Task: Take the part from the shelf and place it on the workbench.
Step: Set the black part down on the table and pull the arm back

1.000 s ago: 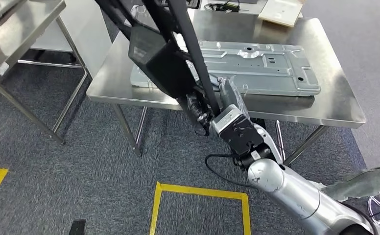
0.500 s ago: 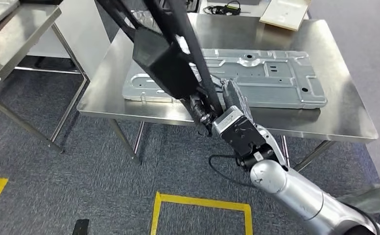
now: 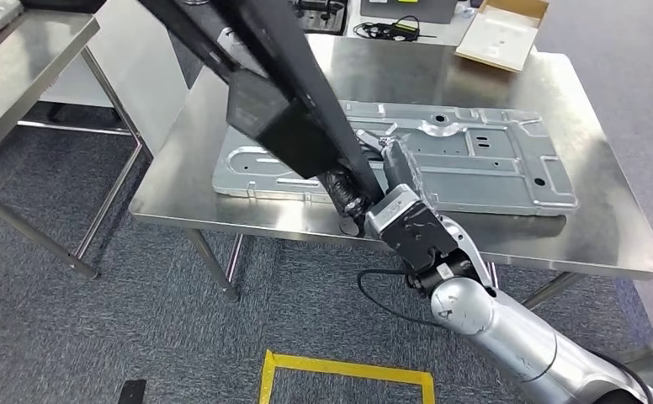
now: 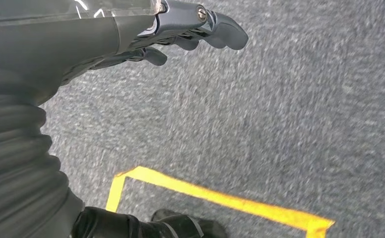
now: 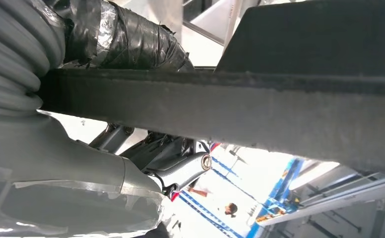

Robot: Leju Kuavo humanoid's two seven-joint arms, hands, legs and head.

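Note:
My right hand [image 3: 355,190] grips the lower end of a long black part [image 3: 283,114], a bar frame with a boxy block on it. The part slants up and to the left above the near edge of the steel workbench [image 3: 508,231]. In the right wrist view the black part [image 5: 260,109] crosses in front of my right hand [image 5: 131,153], with the taped thumb [image 5: 126,42] on one side and dark fingers on the other. My left hand [image 4: 131,34] hangs over grey carpet, fingers loosely extended, holding nothing.
A large grey stamped metal panel [image 3: 483,160] covers much of the workbench. A cardboard box [image 3: 501,38] and cables sit at its far edge. Another steel table [image 3: 20,59] stands at left. Yellow floor tape [image 3: 344,364] marks the carpet below.
The whole picture has shifted: the camera has moved nearer the workbench. My right hand still grips the black part, which still reaches over the table's near edge.

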